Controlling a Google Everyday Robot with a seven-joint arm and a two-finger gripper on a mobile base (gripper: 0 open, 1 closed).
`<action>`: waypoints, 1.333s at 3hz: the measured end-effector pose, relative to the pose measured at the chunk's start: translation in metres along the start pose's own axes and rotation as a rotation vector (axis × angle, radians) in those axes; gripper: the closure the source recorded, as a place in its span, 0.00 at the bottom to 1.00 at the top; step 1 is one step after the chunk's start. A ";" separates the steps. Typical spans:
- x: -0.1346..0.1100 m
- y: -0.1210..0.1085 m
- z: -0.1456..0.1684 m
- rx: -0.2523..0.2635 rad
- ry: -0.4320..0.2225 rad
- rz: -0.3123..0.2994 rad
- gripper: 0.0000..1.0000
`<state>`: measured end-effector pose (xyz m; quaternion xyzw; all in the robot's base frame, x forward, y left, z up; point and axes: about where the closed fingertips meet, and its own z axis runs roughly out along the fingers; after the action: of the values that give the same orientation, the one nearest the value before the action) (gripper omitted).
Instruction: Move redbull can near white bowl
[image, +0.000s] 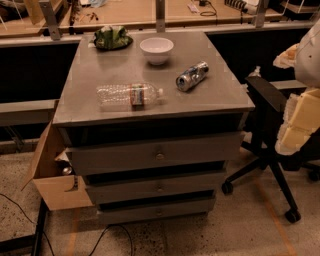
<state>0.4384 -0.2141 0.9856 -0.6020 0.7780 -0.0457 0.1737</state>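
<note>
Redbull can (192, 76) is on its side near the white bowl (156, 49), front-right of it, so grab across its body, not lengthwise; gripper (300, 115) seems parked at the right edge, nowhere near it, fully open.

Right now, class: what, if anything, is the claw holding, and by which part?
Nothing. The claw hangs at the right edge, beside the table, touching none of its things; the redbull can lies free on its side.

Redbull can (192, 76) lies on its side, silver with blue patches, round end facing front-left, right of centre on the tabletop (100, 65). White bowl (156, 50) stands upright behind it, near but apart. Gripper partly in view.
</note>
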 end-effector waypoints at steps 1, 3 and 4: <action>0.000 0.000 0.000 0.000 0.000 0.000 0.00; -0.014 -0.069 0.056 -0.139 0.014 -0.266 0.00; -0.037 -0.115 0.098 -0.186 -0.049 -0.403 0.00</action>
<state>0.5838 -0.1962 0.9346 -0.7597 0.6384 0.0072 0.1238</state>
